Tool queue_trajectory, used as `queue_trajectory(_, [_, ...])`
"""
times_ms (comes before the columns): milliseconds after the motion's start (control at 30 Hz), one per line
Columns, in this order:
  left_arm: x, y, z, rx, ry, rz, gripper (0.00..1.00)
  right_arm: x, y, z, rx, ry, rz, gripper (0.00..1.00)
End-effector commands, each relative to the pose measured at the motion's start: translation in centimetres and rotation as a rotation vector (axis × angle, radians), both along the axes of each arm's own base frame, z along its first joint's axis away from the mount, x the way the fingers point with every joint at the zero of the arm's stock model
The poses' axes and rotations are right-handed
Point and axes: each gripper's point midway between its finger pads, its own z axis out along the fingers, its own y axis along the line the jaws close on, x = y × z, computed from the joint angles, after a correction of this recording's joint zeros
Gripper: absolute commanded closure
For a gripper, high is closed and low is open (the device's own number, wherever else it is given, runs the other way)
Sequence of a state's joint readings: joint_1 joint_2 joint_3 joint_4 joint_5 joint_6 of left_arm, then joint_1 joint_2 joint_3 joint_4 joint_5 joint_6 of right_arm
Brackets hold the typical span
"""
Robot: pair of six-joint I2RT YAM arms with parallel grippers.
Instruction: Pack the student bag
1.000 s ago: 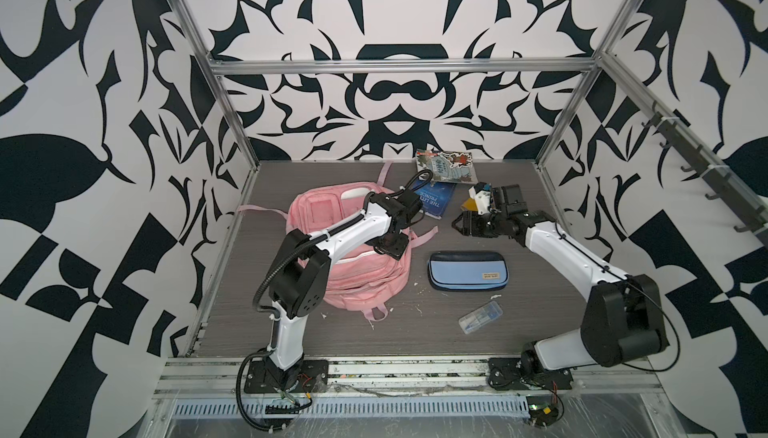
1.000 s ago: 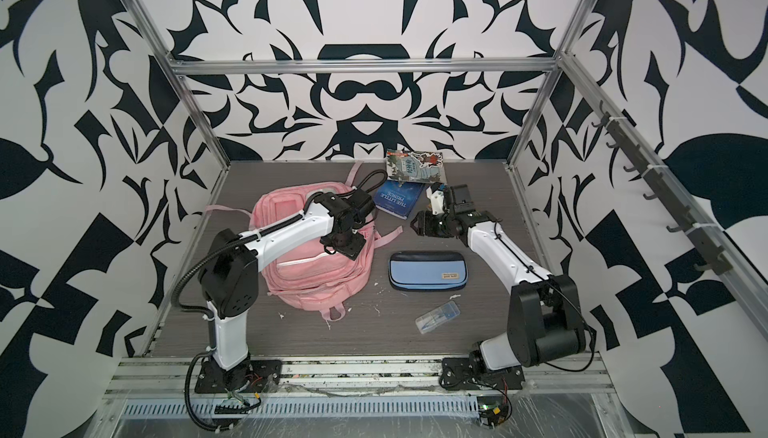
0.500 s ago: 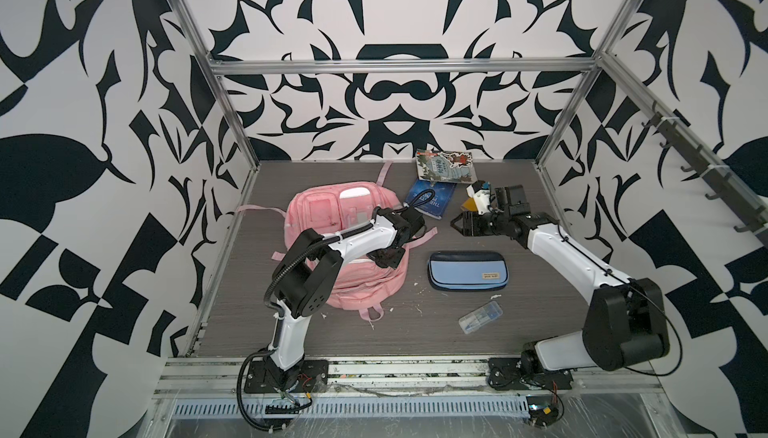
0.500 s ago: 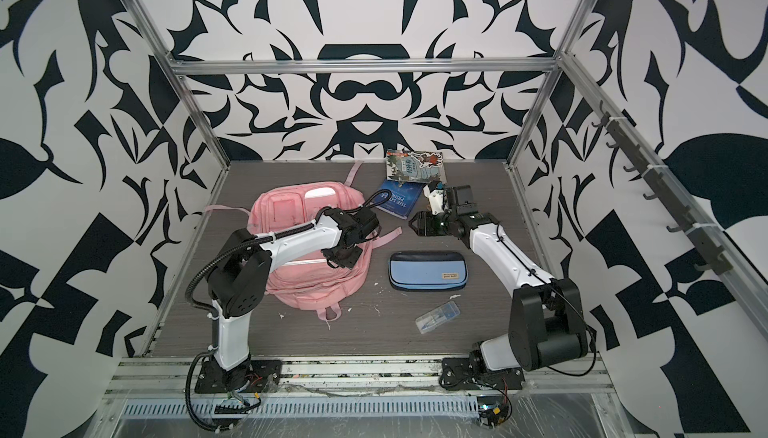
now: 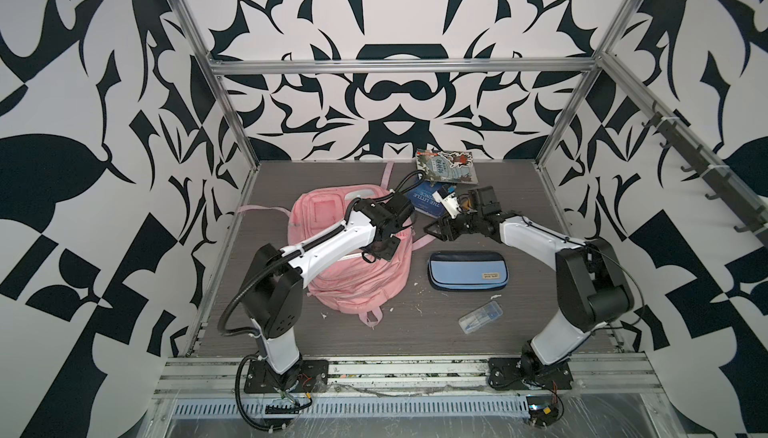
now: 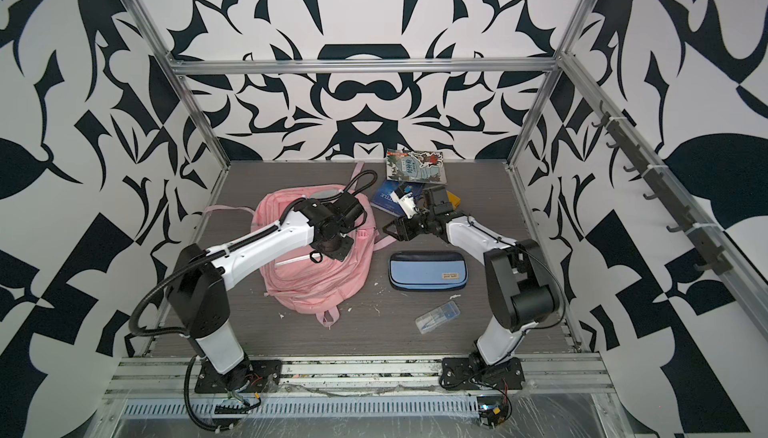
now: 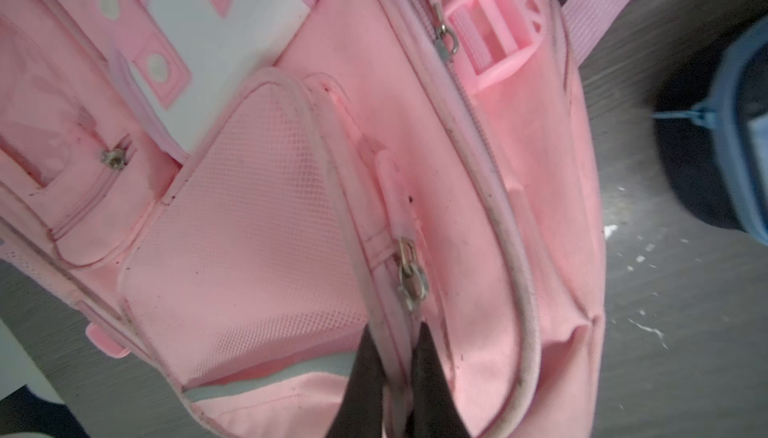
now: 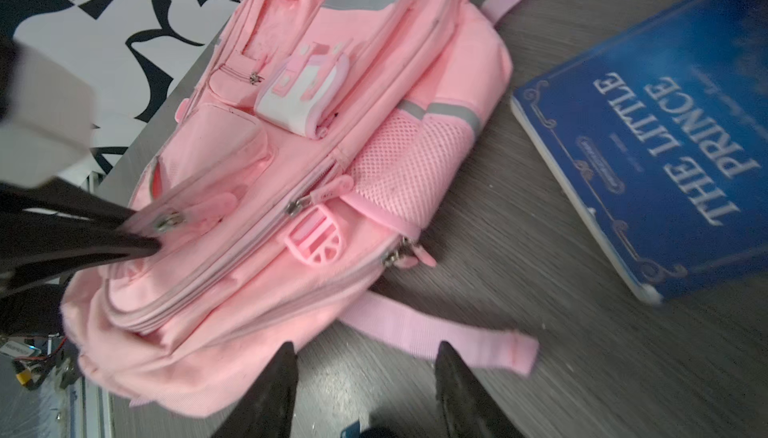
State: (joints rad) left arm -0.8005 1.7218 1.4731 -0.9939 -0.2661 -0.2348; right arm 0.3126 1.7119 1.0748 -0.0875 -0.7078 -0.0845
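In both top views: pink backpack point(image 5: 357, 290) seen lying on the dark table point(image 5: 311, 182), left of a blue pencil case point(image 5: 467, 270) | Left wrist: left gripper point(image 7: 395, 332) clenched on the backpack – just beside its metal zip pull point(image 7: 411, 286) | Right wrist: right gripper point(image 8: 365, 346) held released, near a pink strap point(image 8: 436, 332).

student bag point(image 5: 358, 287) left of pencil case point(image 5: 467, 276)

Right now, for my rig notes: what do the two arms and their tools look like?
The left arm and right arm have white links and black joints. A ribbed black hose runs along the left. The left tool and right tool have black tapered fingers.
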Motion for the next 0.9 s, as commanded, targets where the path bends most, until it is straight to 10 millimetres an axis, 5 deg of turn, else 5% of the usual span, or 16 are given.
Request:
queue_trajectory(0, [-1.4,-0.7,2.6,-0.102,-0.004,-0.081,1.0,0.7,1.8,2.6,0.032,-0.113,0.111,0.47])
queue_trajectory(233, [-1.2,-0.1,4.7,-0.181,-0.021,-0.08,1.0,-0.4,1.8,2.2,0.035,-0.092,0.154,0.5])
queue_trajectory(500, [-1.3,0.3,5.6,-0.232,-0.011,-0.094,1.0,-3.5,0.9,5.5,0.157,-0.114,0.06,0.45])
queue_trajectory(700, [-1.5,-0.1,6.8,-0.278,-0.001,-0.133,1.0,-6.4,-0.4,3.2,0.097,-0.072,0.057,0.48])
queue_trajectory(867, [-1.5,0.1,8.3,-0.337,0.009,-0.144,1.0,-6.9,-0.9,1.9,0.06,-0.065,0.051,0.57])
